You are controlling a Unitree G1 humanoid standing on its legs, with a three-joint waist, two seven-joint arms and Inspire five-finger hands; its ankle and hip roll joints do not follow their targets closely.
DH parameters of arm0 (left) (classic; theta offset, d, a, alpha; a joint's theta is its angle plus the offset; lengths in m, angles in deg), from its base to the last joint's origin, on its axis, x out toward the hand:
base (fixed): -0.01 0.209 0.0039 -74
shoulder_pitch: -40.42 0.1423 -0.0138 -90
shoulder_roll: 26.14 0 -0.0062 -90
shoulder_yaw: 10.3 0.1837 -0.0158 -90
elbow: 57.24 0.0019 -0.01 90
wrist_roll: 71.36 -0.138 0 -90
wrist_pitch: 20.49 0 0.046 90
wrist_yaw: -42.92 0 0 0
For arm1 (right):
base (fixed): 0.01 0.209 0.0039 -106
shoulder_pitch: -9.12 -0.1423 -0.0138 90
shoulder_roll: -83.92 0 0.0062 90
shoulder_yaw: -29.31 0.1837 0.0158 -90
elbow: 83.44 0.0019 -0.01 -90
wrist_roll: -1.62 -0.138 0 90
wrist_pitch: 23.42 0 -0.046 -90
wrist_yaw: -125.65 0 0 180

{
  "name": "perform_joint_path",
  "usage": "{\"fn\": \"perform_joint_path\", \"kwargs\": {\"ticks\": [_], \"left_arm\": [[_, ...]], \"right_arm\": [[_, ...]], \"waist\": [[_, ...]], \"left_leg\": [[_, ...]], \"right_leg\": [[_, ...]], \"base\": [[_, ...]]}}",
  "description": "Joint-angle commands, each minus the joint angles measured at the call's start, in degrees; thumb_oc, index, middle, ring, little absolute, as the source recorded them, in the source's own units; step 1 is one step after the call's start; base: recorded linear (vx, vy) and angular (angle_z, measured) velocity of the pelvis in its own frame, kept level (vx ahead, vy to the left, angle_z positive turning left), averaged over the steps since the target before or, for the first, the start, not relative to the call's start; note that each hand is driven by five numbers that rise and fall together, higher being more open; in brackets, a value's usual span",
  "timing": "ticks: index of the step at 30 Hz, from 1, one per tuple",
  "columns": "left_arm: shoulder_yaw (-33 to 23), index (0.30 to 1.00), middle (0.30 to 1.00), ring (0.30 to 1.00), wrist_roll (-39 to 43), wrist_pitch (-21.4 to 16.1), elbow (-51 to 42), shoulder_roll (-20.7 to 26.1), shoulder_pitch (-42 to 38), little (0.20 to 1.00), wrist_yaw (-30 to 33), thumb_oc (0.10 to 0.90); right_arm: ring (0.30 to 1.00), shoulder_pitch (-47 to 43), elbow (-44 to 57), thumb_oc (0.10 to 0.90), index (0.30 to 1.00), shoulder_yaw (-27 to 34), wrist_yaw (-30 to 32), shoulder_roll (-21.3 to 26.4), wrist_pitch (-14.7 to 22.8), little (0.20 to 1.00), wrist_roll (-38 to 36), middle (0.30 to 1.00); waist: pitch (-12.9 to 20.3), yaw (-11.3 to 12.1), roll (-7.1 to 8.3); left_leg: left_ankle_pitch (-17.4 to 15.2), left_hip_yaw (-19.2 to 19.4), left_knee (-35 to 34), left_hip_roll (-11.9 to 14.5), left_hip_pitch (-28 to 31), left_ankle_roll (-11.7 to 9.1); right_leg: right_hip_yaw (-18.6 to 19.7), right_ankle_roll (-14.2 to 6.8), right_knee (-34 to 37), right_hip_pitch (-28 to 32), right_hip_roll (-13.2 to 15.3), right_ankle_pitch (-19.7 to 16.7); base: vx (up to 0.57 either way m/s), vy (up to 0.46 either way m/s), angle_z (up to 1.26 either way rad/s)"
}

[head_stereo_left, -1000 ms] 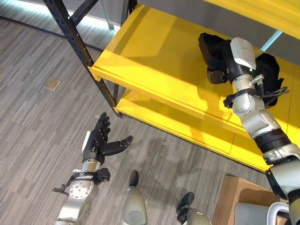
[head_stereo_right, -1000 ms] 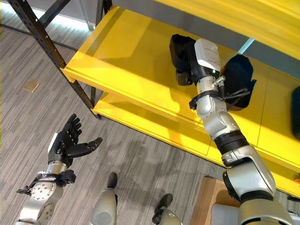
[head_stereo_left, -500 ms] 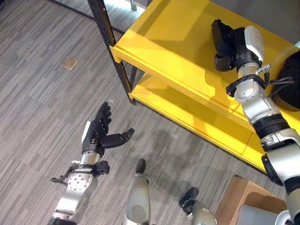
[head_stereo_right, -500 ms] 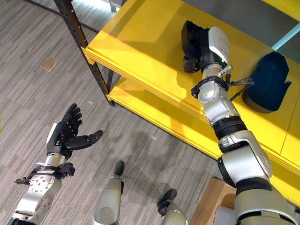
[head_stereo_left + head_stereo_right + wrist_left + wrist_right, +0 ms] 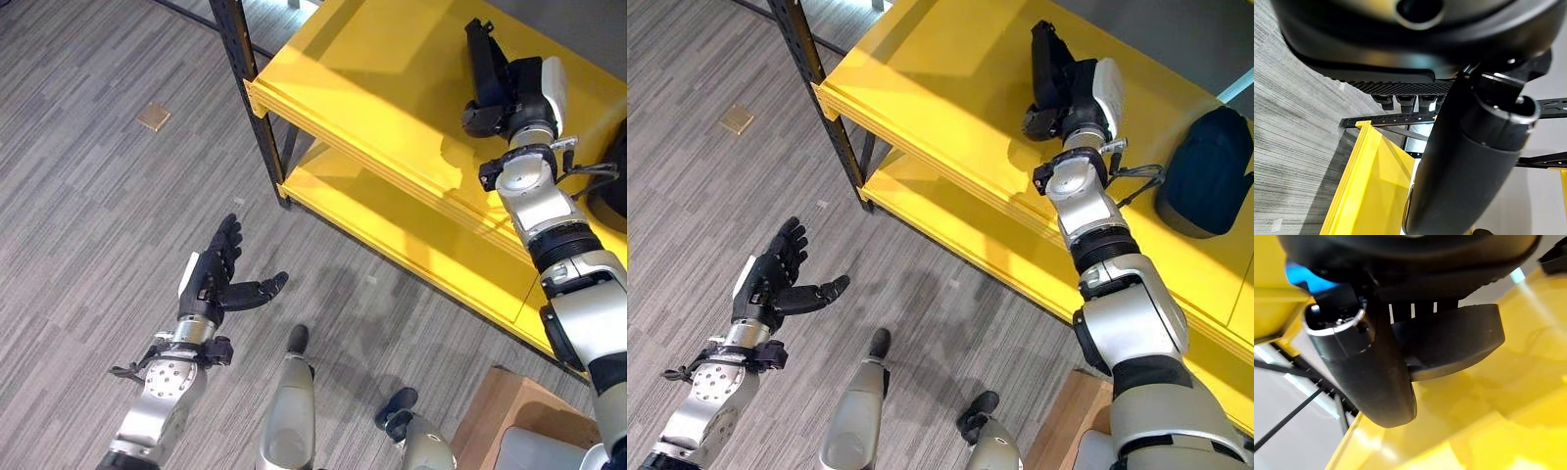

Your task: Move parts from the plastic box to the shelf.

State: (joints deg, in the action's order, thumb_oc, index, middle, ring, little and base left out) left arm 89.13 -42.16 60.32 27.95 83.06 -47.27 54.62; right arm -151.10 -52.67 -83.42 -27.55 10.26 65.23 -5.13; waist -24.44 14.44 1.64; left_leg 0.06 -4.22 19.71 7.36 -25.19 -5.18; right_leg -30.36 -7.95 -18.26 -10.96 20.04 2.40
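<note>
My right hand (image 5: 495,86) reaches over the upper board of the yellow shelf (image 5: 372,88). It stands edge-on with its fingers pointing away. In the right wrist view a flat dark part (image 5: 1454,340) lies under the fingers, and the thumb (image 5: 1371,377) presses against it just above the yellow board. A second dark rounded part (image 5: 1205,171) rests on the shelf to the right of that arm. My left hand (image 5: 211,282) hangs open and holds nothing over the grey floor, far left of the shelf.
A black perforated post (image 5: 250,88) carries the shelf's near left corner. A lower yellow board (image 5: 411,245) runs beneath. A small tan square (image 5: 154,117) lies on the floor at left. A brown box corner (image 5: 505,411) shows at the bottom right.
The camera has shifted, so the shelf sits further right and up. My right hand has turned a little above the upper board. The left hand keeps its pose.
</note>
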Motion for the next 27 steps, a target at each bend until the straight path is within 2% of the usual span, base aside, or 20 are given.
{"fn": "perform_joint_path", "kwargs": {"ticks": [1, 14, 27], "left_arm": [[-0.46, 1.000, 1.000, 1.000, 1.35, -6.50, -7.48, 2.41, -3.64, 1.000, 1.57, 0.900], [0.81, 1.000, 1.000, 1.000, 0.43, -7.13, -8.35, 2.68, -5.21, 1.000, 2.70, 0.900], [1.43, 1.000, 1.000, 1.000, -0.73, -7.35, -7.96, 2.41, -6.02, 1.000, 4.20, 0.900]], "right_arm": [[0.300, -9.06, -0.42, 0.400, 0.300, 1.01, 6.37, 1.31, 4.31, 0.300, -1.55, 0.300], [0.300, -9.08, -2.23, 0.400, 0.300, 1.36, 12.15, 1.80, 1.93, 0.300, 5.81, 0.300], [0.300, -7.07, 0.74, 0.400, 0.300, 4.97, 17.53, 1.69, 1.24, 0.300, 8.16, 0.300]], "waist": [[2.57, 0.09, 0.00], [2.07, -0.41, -0.85], [1.63, -1.28, -1.48]], "left_leg": [[-3.66, 2.85, 1.79, 1.62, 0.40, 1.43], [-4.07, 2.71, 2.56, 1.12, -0.15, 1.74], [-4.51, 2.57, 3.44, 0.69, -1.01, 2.03]], "right_leg": [[5.21, -1.47, -1.82, 3.54, 0.49, 0.98], [5.37, -1.44, -2.07, 3.30, 0.73, 1.08], [5.43, -1.53, -2.60, 2.60, 0.96, 1.06]], "base": [[0.00, 0.000, 0.00], [0.00, 0.000, 0.00], [0.00, 0.000, 0.00]]}}
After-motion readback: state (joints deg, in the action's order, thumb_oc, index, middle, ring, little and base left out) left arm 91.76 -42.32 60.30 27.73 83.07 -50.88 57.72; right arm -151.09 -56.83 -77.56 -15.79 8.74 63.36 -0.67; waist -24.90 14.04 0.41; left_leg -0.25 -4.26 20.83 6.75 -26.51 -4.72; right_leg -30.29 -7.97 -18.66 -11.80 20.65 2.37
